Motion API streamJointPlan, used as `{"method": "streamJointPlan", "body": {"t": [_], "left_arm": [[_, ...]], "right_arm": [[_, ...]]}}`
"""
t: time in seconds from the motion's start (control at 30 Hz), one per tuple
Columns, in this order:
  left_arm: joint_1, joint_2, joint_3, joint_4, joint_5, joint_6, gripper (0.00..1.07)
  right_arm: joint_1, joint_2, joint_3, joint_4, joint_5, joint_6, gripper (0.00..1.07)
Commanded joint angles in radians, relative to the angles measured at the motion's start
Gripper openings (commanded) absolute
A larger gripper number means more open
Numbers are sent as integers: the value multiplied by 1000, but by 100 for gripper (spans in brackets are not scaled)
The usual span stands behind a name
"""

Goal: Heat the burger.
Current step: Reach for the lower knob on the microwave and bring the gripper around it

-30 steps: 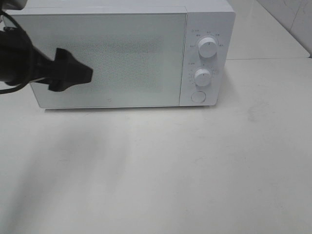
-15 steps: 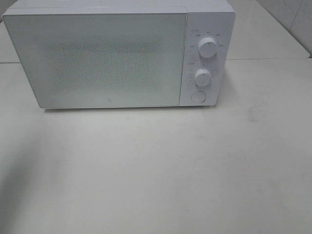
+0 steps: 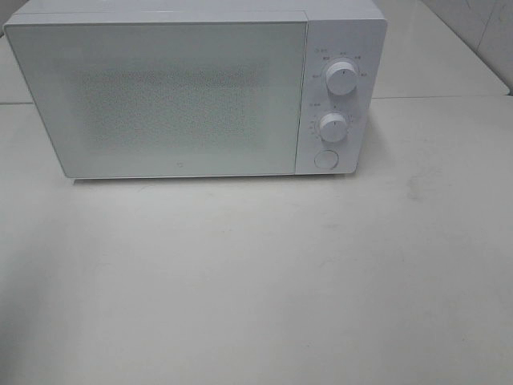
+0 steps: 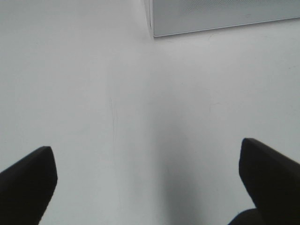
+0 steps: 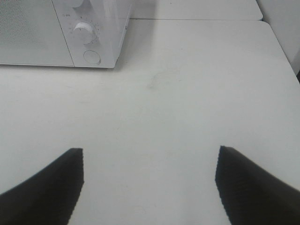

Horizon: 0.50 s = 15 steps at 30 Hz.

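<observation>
nearest, the left gripper (image 4: pixel 147 157) and right gripper (image 5: pixel 150 152) hover over the table (image 3: pixel 256 281), jaws apart and empty, the left still moving, the right still, both clear of the microwave (image 3: pixel 357 48) beyond, whose door (image 3: pixel 160 96) is closed; the burger shows in no view, possibly behind that frosted door, away from both grippers.

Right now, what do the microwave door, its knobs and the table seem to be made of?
The microwave door looks like pale glass or glossy plastic, with a fine dotted mesh showing. The knobs seem white moulded plastic, smooth with slight shine. The table has a hard, matte off-white top, perhaps laminate or stone; faint scuffs show.
</observation>
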Motion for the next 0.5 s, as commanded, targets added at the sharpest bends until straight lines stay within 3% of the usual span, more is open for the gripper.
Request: {"method": "streamJointPlan", "body": {"t": [0.03, 0.5], "left_arm": [[-1, -94, 29, -9, 69, -14, 98], [-1, -451, 212, -7, 166, -10, 98]], "right_arm": [[-5, -28, 3, -5, -5, -4, 75], [-5, -28, 3, -5, -5, -4, 75]]}}
